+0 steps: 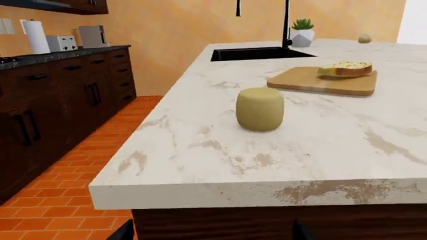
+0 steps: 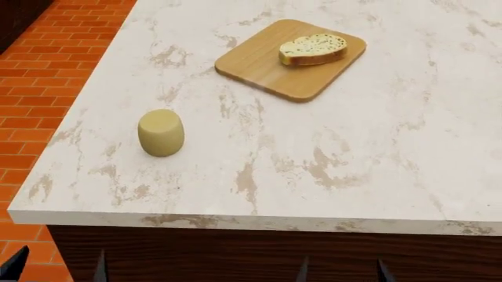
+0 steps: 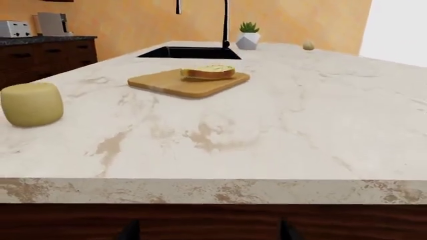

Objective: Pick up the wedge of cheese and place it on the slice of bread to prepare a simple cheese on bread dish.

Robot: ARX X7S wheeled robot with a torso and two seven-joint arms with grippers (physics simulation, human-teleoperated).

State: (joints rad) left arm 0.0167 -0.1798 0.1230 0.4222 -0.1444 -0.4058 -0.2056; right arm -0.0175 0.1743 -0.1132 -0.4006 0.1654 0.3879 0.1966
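Observation:
The wedge of cheese [image 2: 161, 133] is a pale yellow barrel-like lump standing on the marble counter near its front left corner; it also shows in the left wrist view [image 1: 259, 108] and the right wrist view [image 3: 31, 104]. The slice of bread [image 2: 313, 49] lies on a wooden cutting board [image 2: 274, 73] farther back, and shows in both wrist views [image 1: 345, 68] [image 3: 207, 72]. My left gripper [image 2: 56, 267] and right gripper [image 2: 341, 271] are open and empty, below the counter's front edge, with only their dark fingertips [image 1: 123, 231] [image 3: 130, 231] showing.
A black sink [image 1: 257, 53] with a tall faucet and a potted plant [image 1: 302, 31] are at the counter's far end. Dark cabinets [image 1: 60, 95] with a toaster and paper towel roll stand across an orange tiled floor [image 2: 47, 64]. The counter's front edge [image 2: 235, 220] lies between grippers and cheese.

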